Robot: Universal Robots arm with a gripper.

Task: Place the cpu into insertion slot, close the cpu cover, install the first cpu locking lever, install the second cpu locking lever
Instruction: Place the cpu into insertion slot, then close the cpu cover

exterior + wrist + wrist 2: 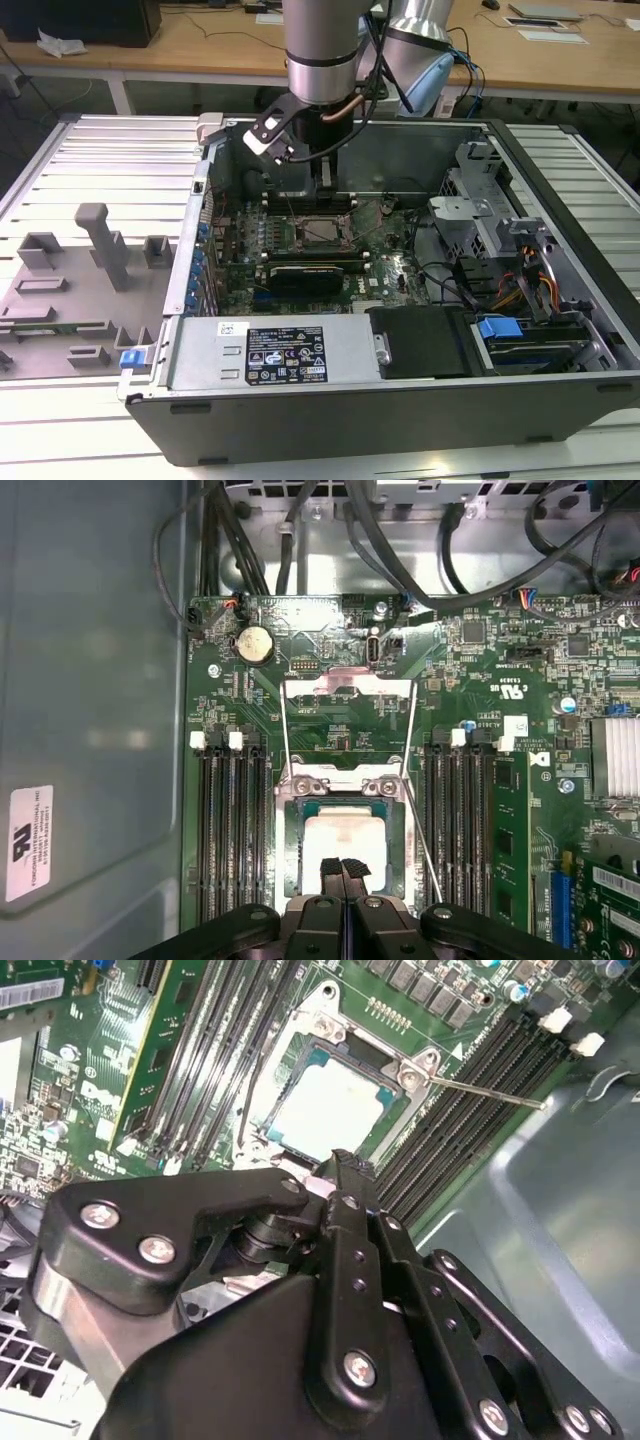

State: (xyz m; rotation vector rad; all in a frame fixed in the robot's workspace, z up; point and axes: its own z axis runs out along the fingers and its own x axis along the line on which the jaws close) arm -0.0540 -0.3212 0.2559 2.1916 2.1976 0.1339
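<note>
The gripper (344,866) hung just over the insertion slot (304,812), its fingers (332,870) pressed together (nothing visible between them). The cpu (345,836) lay seated in the slot, the cpu cover (396,840) raised open above it, and both locking levers (490,1091) projected free beside it.

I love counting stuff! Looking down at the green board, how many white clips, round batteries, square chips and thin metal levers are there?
In the first wrist view:
White clips: 4
Round battery: 1
Square chips: 2
Thin metal levers: 2
Total: 9
</note>
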